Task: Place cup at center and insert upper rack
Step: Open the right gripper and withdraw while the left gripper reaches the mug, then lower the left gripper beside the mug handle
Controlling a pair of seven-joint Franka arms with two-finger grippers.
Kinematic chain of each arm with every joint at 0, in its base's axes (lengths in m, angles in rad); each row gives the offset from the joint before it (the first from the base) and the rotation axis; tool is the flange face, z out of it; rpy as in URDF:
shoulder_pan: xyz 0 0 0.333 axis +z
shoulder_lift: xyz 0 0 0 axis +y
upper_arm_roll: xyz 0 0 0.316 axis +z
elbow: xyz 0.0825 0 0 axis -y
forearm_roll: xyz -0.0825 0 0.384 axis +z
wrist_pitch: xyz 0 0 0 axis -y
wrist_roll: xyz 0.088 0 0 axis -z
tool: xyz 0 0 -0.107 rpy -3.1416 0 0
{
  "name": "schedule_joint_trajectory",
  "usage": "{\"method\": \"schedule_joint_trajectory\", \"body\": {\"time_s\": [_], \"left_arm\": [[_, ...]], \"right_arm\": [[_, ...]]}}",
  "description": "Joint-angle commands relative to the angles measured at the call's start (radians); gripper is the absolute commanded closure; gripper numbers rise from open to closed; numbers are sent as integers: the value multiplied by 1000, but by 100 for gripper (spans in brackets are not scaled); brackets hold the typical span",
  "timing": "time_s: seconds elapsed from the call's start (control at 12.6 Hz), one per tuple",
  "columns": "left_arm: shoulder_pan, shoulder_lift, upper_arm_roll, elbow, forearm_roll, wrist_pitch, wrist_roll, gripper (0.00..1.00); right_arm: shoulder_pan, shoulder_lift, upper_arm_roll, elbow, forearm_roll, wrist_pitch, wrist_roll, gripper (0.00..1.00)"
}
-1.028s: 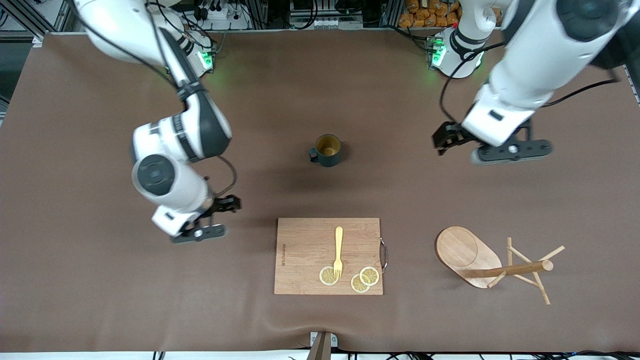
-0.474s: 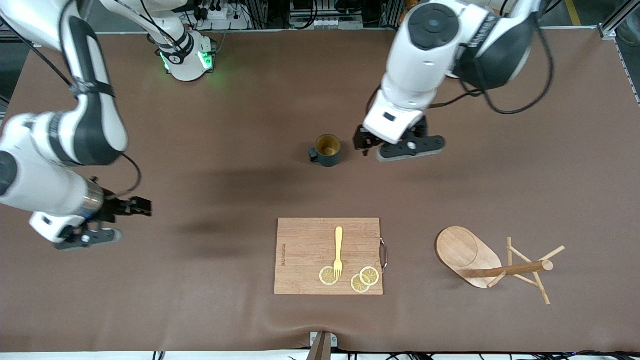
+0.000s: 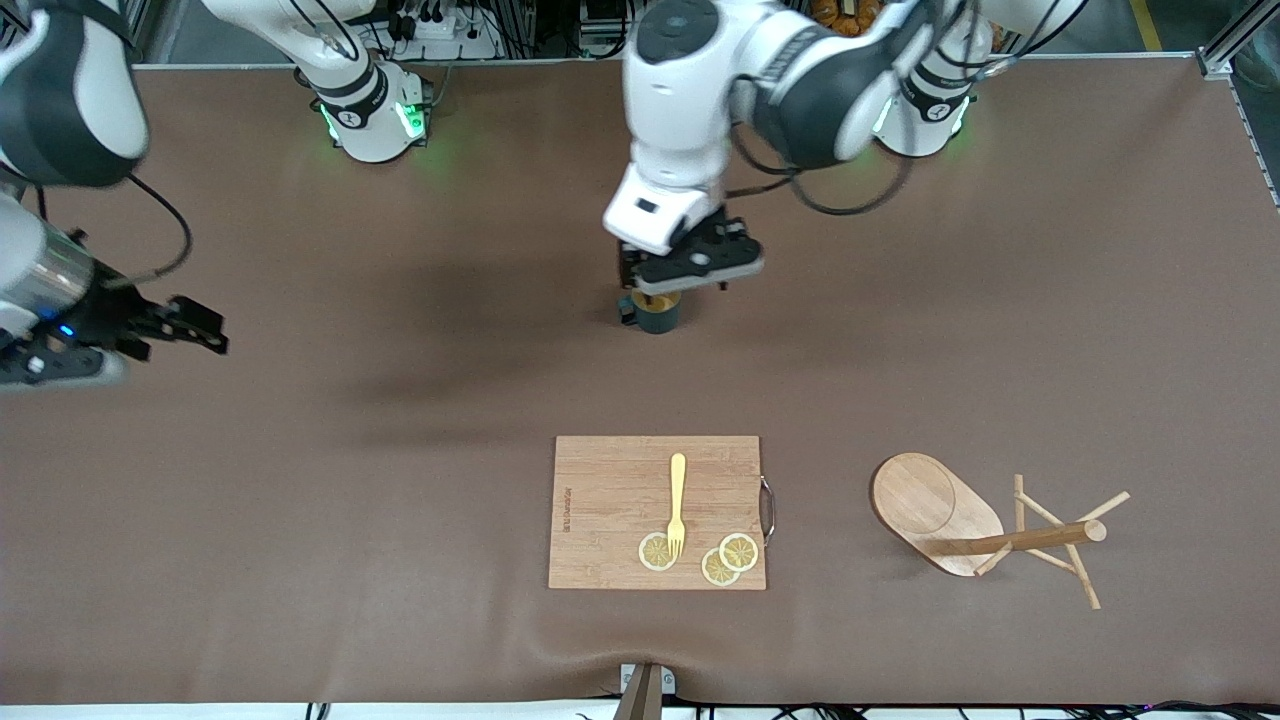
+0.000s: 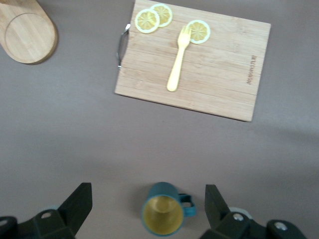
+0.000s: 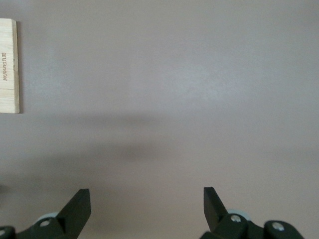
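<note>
I have the left gripper (image 4: pixel 148 211) over the cup (image 3: pixel 655 312), jaws wide apart, gripping nothing. The cup stands mid-frame on the table (image 3: pixel 400 500). The upper rack (image 3: pixel 985 528) stands upright, lower in frame. The right gripper (image 5: pixel 147 209) is moving, jaws apart.

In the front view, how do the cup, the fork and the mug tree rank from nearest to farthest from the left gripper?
The left gripper, open, hangs over the cup.
1. Cup: directly under the gripper, between its fingers in the left wrist view.
2. Fork: on the cutting board, nearer the front camera.
3. Mug tree: standing upright, toward the left arm's end.
</note>
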Motion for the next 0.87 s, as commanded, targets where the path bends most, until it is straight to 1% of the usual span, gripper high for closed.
{"method": "schedule_joint_trajectory", "body": {"time_s": [0.0, 0.08, 0.24, 0.4, 0.63, 0.71, 0.79], "left_arm": [[-96, 99, 19, 80, 110, 20, -161, 0], [-120, 120, 17, 85, 168, 26, -219, 0], [-168, 146, 19, 85, 254, 46, -307, 0], [-193, 166, 16, 87, 334, 64, -410, 0], [-226, 194, 17, 85, 411, 63, -424, 0], [-255, 203, 17, 81, 461, 61, -442, 0], [-263, 217, 16, 79, 516, 61, -497, 0]], "right_arm": [[-37, -64, 12, 31, -2, -106, 44, 0], [-57, -69, 12, 41, -1, -114, 44, 0], [-63, -66, 0, 61, 2, -114, 49, 0], [-66, -35, -13, 107, -1, -140, 44, 0], [-65, -32, -13, 135, 5, -157, 47, 0], [-65, -32, -13, 135, 5, -157, 47, 0], [-66, -32, -13, 135, 5, -157, 46, 0]]}}
